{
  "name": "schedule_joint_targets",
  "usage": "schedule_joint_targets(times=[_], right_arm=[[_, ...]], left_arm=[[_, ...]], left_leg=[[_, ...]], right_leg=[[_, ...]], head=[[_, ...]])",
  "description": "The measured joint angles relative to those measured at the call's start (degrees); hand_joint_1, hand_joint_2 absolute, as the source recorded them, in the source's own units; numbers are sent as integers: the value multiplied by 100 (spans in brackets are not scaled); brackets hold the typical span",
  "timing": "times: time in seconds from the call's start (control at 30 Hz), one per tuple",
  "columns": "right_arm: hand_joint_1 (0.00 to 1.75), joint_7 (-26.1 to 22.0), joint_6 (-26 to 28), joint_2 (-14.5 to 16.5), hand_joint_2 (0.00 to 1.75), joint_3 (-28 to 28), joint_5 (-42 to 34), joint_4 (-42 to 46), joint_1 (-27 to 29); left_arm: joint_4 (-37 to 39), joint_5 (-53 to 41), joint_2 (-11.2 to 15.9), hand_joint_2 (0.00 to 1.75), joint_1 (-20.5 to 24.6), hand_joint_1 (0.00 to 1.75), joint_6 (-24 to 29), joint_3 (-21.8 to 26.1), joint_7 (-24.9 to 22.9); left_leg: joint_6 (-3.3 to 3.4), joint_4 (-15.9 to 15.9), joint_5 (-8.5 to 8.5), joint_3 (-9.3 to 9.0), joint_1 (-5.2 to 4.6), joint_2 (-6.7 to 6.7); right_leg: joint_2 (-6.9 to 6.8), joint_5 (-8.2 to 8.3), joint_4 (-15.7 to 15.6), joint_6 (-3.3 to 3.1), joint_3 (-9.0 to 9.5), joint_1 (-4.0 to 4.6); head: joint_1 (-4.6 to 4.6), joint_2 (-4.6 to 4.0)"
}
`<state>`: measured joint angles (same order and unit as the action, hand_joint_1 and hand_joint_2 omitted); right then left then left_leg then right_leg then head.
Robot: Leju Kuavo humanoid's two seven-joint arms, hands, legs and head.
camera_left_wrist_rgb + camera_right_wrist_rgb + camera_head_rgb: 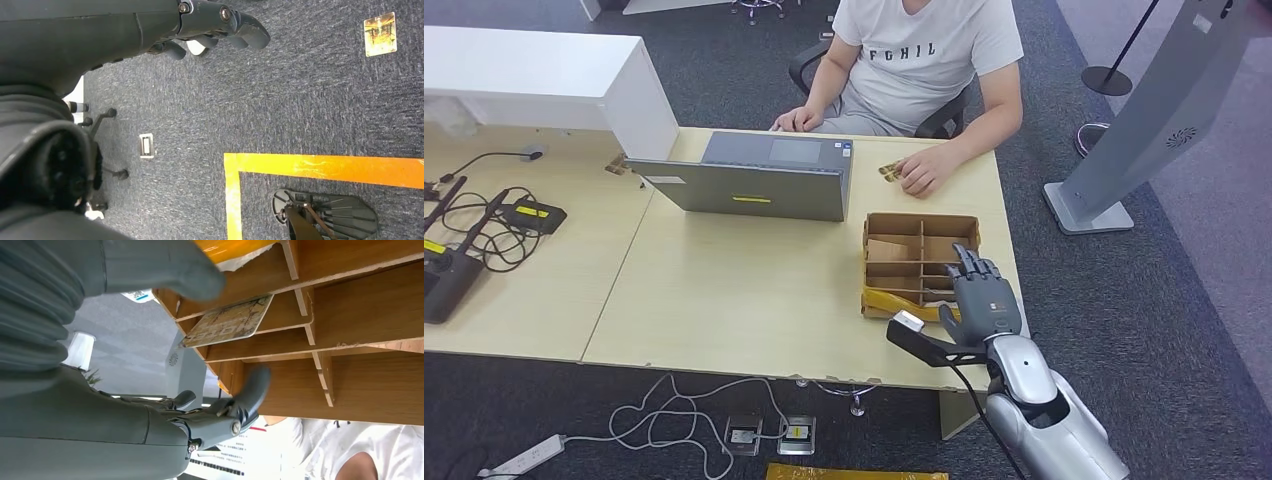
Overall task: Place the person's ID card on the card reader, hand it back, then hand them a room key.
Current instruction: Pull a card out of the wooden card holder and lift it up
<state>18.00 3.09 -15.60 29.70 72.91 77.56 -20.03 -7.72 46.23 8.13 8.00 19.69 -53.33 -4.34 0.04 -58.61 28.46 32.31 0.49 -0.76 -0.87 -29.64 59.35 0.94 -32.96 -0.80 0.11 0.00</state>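
**Cardboard tray under the right hand, card at the person's fingers**

Grey laptop (pixel 759 178) sits open-backed toward the camera, a yellow sticker on its lid; the sticker's writing is too small to read. Cables and a black device at the table's (pixel 724 290) left edge are cut off by the frame. The person (pixel 924 60) sits behind the table, head out of frame, shirt reading "FGHIL". Their hand (pixel 927 168) rests on the table, touching a small brownish card (pixel 890 170); its print cannot be made out.

Right of the laptop stands a cardboard tray (pixel 921 222) split into compartments. The right hand (pixel 979 295) hovers over the tray's near right part, fingers spread and holding nothing. In the right wrist view a key card (pixel 227 322) with a pale, tree-like picture leans tilted in one compartment; its lettering is blurred.

The left hand (pixel 210 25) hangs over dark carpet, fingers loosely curled, apart, holding nothing. An orange floor line (pixel 320 167) and a small picture card (pixel 380 34) lie on the carpet.
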Motion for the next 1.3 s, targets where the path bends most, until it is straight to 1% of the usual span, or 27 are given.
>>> schedule_joint_targets(times=[0.17, 0.57, 0.77, 0.93, 1.1, 1.3], right_arm=[[175, -45, 48, 56, 175, 2, 50, -153, -64], [175, -143, 424, 215, 175, 4, 64, -614, -192], [175, -149, 471, 234, 175, 4, 64, -673, -203], [175, -246, 886, 412, 175, 5, 63, -1344, -373], [175, -287, 997, 463, 175, 7, 63, -1539, -420], [175, -426, 1467, 485, 175, -18, -4, -1700, -522]], left_arm=[[0, 1, 1, 0, 0, 0, -13, 0, 11], [0, 16, 1, 0, 1, 0, -21, 0, 27], [0, 18, 1, 0, 1, 0, -21, -1, 36], [0, 21, 1, 0, 2, 0, -32, -2, 83], [0, 22, 1, 0, 2, 0, -32, -2, 85], [0, 54, 2, 0, 0, 0, -30, -3, 85]], left_leg=[[0, 0, 0, 0, 0, 0], [0, 0, 0, 0, 0, 0], [0, 0, 0, -1, 0, 0], [0, 0, 0, -5, 0, 1], [0, 0, 0, -17, 0, 10], [-1, 0, -7, -17, 0, 10]], right_leg=[[0, 0, 0, 0, 0, 0], [0, 0, 0, 0, 1, 0], [0, 0, 0, 0, 1, 0], [0, 0, 0, 0, 4, 0], [5, 0, 0, 0, 11, 0], [14, 9, 0, 2, 12, 0]], head=[[-1, 0], [-1, 0], [-1, 0], [-1, 0], [0, 0], [0, 0]])
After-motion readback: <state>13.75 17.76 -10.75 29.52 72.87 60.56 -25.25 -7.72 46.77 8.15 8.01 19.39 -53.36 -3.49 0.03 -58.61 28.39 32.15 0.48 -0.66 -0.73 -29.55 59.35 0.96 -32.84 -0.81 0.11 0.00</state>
